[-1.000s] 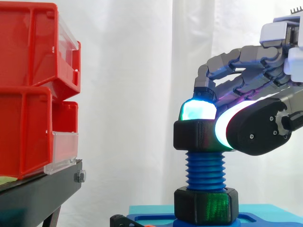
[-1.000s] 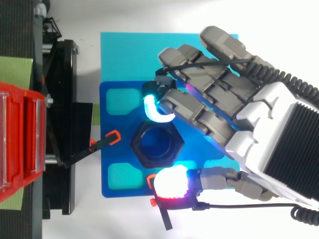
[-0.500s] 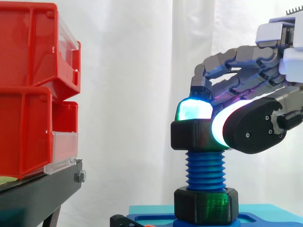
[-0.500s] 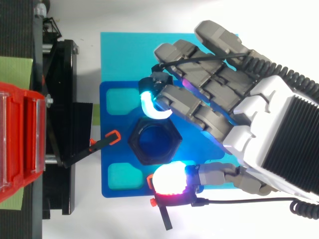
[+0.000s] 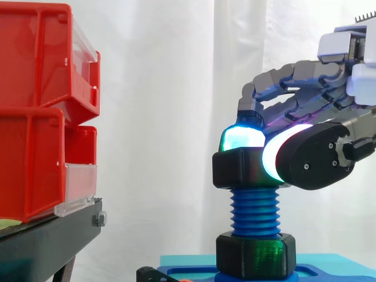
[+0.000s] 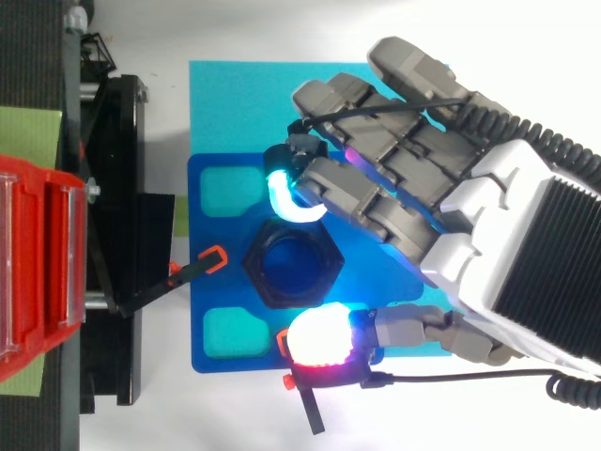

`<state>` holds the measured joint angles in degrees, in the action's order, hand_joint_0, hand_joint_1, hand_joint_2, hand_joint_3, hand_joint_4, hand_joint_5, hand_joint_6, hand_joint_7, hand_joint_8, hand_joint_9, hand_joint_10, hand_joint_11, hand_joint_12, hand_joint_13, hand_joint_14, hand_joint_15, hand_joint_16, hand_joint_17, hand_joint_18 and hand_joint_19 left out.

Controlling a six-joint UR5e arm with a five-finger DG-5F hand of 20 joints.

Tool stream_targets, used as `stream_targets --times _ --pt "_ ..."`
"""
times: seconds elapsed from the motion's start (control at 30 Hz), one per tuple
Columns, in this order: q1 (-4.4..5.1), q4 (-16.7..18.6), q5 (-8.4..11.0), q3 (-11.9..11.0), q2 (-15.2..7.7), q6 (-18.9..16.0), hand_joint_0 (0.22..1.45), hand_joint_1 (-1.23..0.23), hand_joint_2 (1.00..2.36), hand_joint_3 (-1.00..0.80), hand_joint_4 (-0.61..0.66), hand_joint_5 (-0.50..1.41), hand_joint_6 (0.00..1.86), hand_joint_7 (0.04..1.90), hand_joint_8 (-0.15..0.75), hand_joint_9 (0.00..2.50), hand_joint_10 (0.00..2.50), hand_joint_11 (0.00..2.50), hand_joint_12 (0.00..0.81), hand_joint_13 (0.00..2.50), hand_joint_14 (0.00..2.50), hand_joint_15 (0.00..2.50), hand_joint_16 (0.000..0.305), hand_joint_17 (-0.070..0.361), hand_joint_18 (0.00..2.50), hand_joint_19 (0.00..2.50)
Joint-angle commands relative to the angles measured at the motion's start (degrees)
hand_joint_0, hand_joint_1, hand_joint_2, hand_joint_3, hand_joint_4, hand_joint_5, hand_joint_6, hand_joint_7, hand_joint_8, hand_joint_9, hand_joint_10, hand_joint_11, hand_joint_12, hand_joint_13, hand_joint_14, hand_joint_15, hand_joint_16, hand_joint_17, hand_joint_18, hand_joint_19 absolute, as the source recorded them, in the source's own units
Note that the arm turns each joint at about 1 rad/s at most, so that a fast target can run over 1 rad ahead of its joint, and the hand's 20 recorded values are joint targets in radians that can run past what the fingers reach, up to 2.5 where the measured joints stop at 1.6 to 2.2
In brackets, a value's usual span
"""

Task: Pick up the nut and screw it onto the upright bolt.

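We see the robot hand [image 6: 488, 249] coming in from the right in the side view, its fingers curled about the black nut [image 5: 238, 169], which sits level on top of the upright blue bolt [image 5: 254, 210]. From above, the nut is pinched between a cyan-glowing fingertip [image 6: 282, 195] on one side and the thumb pad [image 6: 319, 340], glowing red and white, on the opposite side; blue shows through the nut's hole. Bare thread runs below the nut down to a second black nut [image 5: 254, 254] at the bolt's foot, on a dark blue base plate [image 6: 211, 296]. That plate lies on a cyan sheet [image 6: 244, 103] on the white surface [image 6: 244, 28]. Red bins [image 5: 35, 117] on a black stand [image 5: 47, 241] stand well apart to the left
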<state>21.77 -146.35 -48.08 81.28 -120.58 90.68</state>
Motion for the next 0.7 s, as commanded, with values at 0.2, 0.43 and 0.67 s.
stream_targets --times 0.2,0.43,0.67 --pt "0.47 0.1 0.01 0.3 0.0 0.0 0.52 -0.60 1.00 -0.50 0.33 -0.14 0.50 1.26 0.315 0.50 0.00 0.00 0.367 0.51 0.00 0.00 0.048 0.107 0.45 0.00" --pt "0.20 0.9 -0.17 0.9 0.0 0.1 0.52 -0.60 1.00 -0.50 0.33 -0.14 0.50 1.26 0.316 0.51 0.00 0.00 0.367 0.52 0.00 0.00 0.048 0.107 0.45 0.00" --pt "-0.06 0.9 -0.69 0.9 0.0 0.0 0.52 -0.60 1.00 -0.50 0.34 -0.14 0.50 1.26 0.316 0.51 0.00 0.00 0.367 0.52 0.00 0.00 0.047 0.107 0.45 0.00"
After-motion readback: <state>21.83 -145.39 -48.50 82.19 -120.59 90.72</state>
